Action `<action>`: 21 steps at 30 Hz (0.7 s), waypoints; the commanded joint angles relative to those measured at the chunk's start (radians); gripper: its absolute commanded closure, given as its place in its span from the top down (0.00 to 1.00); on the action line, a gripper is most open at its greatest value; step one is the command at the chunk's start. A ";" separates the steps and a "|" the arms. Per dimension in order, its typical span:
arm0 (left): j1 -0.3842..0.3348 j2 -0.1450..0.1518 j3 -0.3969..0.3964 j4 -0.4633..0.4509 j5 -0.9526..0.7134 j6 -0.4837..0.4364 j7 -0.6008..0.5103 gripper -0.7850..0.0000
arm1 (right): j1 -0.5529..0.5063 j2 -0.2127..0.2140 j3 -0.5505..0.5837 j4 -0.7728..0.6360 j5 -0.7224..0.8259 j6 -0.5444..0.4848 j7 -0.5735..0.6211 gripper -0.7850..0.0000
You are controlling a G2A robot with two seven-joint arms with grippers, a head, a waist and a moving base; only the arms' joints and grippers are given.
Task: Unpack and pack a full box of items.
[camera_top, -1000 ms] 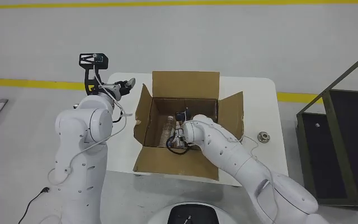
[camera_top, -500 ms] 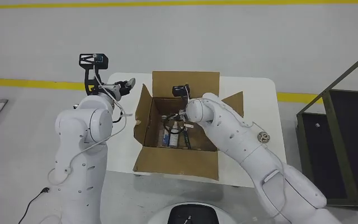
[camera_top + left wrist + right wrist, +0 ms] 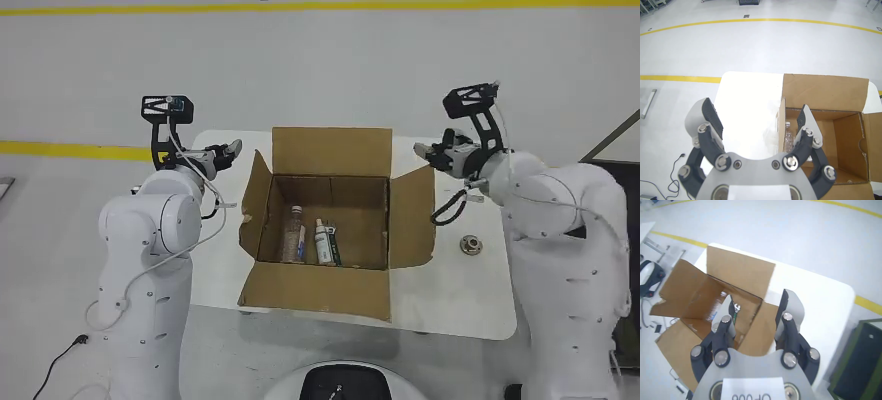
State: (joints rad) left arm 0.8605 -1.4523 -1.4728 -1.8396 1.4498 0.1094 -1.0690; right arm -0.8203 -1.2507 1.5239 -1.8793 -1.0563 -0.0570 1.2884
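The cardboard box (image 3: 332,150) sits open on the worktop (image 3: 450,295), flaps folded out. On its floor lie a clear plastic bottle (image 3: 293,233), a white bottle (image 3: 323,243) and a wrench (image 3: 736,308). The bottles look light, round and slippery, best held around the middle; the wrench looks hard and heavier. A small metal ring (image 3: 470,244) rests right of the box. The left gripper (image 3: 755,106) hangs left of the box, the right gripper (image 3: 757,296) right of it, both jaws apart.

A white table (image 3: 450,290) stands on a yellow-lined floor (image 3: 400,70), a dark green rack (image 3: 857,355) nearby.
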 commanded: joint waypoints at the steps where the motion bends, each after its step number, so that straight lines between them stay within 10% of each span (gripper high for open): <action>1: 0.000 0.000 0.000 0.000 0.000 0.000 0.000 1.00 | -0.040 0.015 0.065 -0.035 -0.084 -0.046 0.052 0.00; 7: 0.000 0.000 0.000 0.000 0.000 0.000 0.000 1.00 | -0.125 0.047 0.209 0.017 -0.132 -0.156 0.215 0.00; 12: 0.000 0.000 0.000 0.000 0.000 0.000 0.000 1.00 | -0.165 0.068 0.230 0.155 -0.167 -0.213 0.247 0.42; 21: 0.000 0.000 0.000 0.000 0.000 0.000 0.000 1.00 | -0.129 0.080 0.104 0.350 -0.173 -0.192 0.247 0.48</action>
State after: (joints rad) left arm 0.8605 -1.4523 -1.4728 -1.8396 1.4498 0.1094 -1.0690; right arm -0.9588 -1.1705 1.6405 -1.5459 -1.2331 -0.2564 1.5359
